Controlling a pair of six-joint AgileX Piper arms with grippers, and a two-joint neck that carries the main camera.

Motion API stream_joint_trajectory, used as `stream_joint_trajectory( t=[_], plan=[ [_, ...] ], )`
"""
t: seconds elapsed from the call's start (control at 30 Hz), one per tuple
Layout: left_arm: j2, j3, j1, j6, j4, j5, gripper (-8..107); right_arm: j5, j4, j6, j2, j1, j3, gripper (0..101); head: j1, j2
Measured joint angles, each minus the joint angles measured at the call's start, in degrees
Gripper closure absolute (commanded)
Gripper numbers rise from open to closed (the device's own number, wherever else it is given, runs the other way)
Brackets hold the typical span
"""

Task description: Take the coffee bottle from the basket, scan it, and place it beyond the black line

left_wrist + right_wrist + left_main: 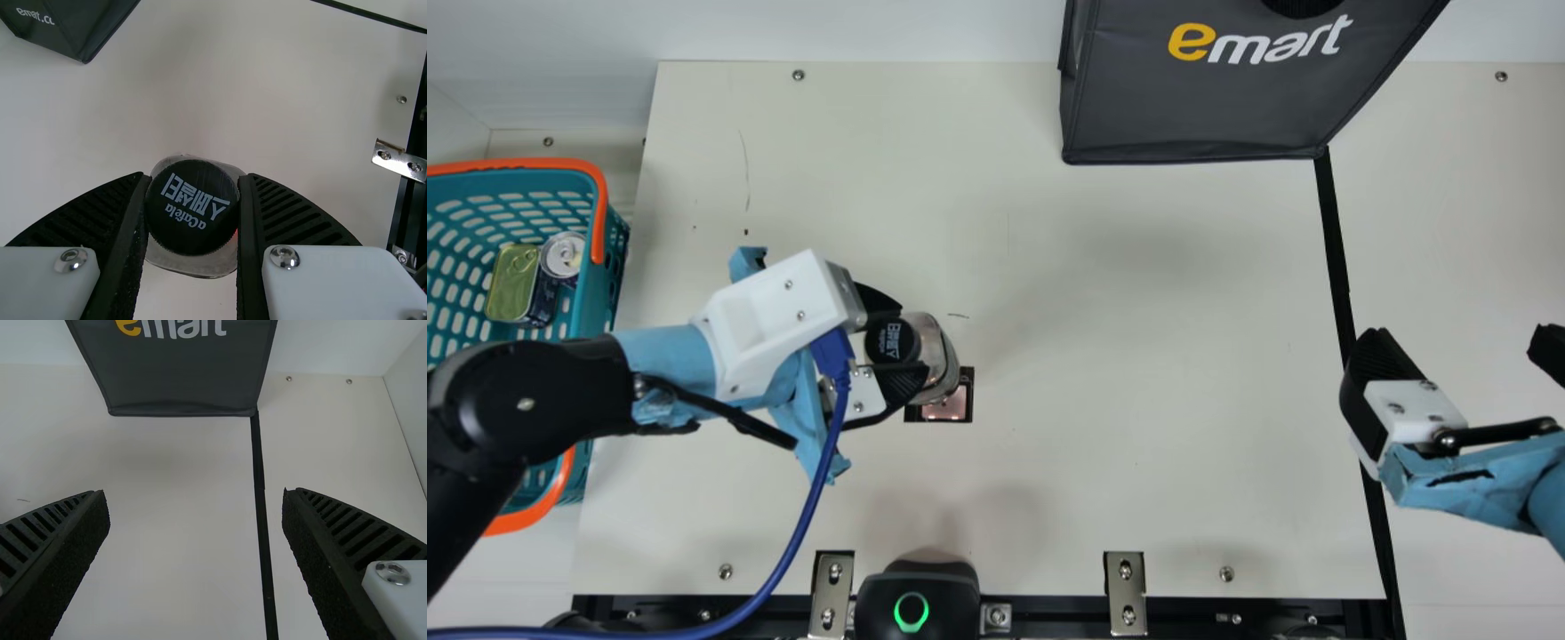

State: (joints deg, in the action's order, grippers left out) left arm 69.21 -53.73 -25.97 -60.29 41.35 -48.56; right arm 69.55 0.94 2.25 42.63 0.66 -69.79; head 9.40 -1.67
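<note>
In the main view my left gripper (898, 342) is shut on the coffee bottle (938, 356), a clear bottle with a black cap, beside a small dark-framed square (951, 407) on the table. The left wrist view has the bottle's cap (192, 207) between the ribbed fingers of my left gripper (192, 213). My right gripper (1454, 351) stands open at the main view's right, above the black line (1336, 249). From the right wrist view, the black line (261, 507) runs below the spread fingers of my right gripper (197, 507). The teal basket (596, 302) is at the far left.
A green tin (513, 280) and a silver-topped can (564, 255) lie in the basket. The dark bag (1192, 98) stands at the table's back, its corner at the black line. A black device with a green ring (916, 600) sits at the front edge, near metal brackets (1125, 591).
</note>
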Motion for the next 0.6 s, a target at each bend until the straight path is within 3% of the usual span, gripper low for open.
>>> stream_joint_trajectory(
  t=[0.6],
  plan=[
    [-1.42, 1.91, 2.75, -5.32, 1.72, -3.84, 89, 0.0, 0.0, 0.0, 0.0, 0.0, 0.0, 10, 0.0, -0.09]
  ],
)
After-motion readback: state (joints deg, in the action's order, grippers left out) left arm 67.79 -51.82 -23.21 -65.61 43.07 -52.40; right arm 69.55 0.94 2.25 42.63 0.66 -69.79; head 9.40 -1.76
